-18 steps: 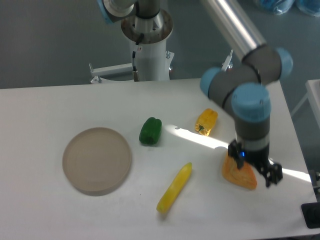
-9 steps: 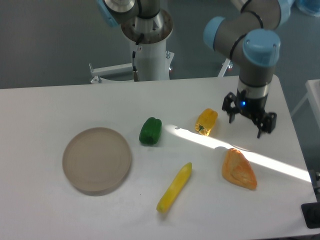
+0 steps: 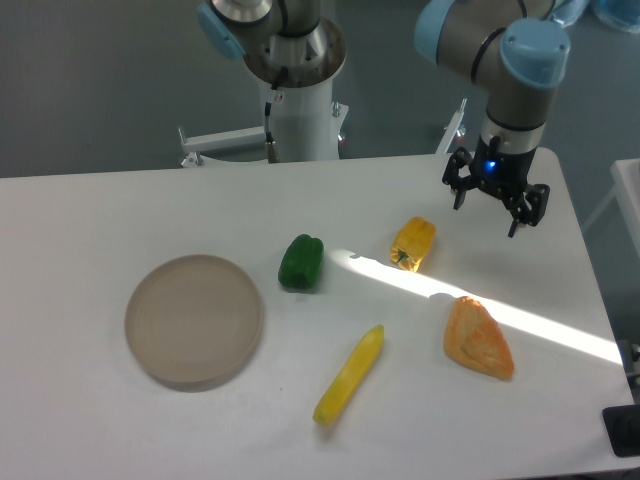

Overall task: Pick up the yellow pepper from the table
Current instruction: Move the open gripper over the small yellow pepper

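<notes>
1. My gripper (image 3: 496, 207) hangs above the far right part of the table (image 3: 120, 210), pointing down, with a blue light showing on the wrist just above it.
2. My fingers (image 3: 459, 193) are spread apart and hold nothing; there is clear space between the tips and below them.
3. The yellow pepper (image 3: 412, 244) lies on the table to the left of my gripper and a little nearer the camera. It is near my fingers but not touching them, and it is not between them.
4. The pepper lies on its side, its darker end turned toward the front edge of the table. A bright strip of sunlight crosses the white surface just in front of it.
5. The green pepper (image 3: 300, 262) lies left of the yellow one, well apart from it.
6. A round beige plate (image 3: 194, 320) sits at the left of the table, with nothing on it.
7. A long pale-yellow vegetable (image 3: 349, 375) lies slantwise near the front middle.
8. An orange wedge (image 3: 478, 338) lies at the front right, below my gripper in the view and apart from it.
</notes>
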Robot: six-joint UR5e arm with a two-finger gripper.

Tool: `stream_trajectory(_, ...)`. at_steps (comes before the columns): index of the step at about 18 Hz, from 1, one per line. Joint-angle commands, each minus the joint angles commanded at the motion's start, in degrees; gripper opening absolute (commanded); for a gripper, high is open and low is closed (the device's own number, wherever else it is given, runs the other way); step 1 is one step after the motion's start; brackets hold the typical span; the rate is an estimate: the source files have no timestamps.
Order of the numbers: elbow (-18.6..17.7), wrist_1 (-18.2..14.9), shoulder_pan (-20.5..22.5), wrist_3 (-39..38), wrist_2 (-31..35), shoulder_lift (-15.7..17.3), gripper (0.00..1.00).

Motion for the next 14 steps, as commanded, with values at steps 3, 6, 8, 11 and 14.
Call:
stream_trajectory(3,-0.71,-0.09,0.0,-0.61,0.09,0.44,1.0)
stream_trajectory(6,-2.63,0.0,0.0,-1.58,-0.09,0.7,1.0)
stream_trajectory(8,-4.31,0.61,0.09,-3.24,-0.17,1.06,1.0)
stream_trajectory(11,-5.62,0.7,0.09,-4.56,-0.17,1.15,1.0)
stream_trajectory(14,-6.6,0.79,0.0,-10.35,-0.87,1.23,1.0)
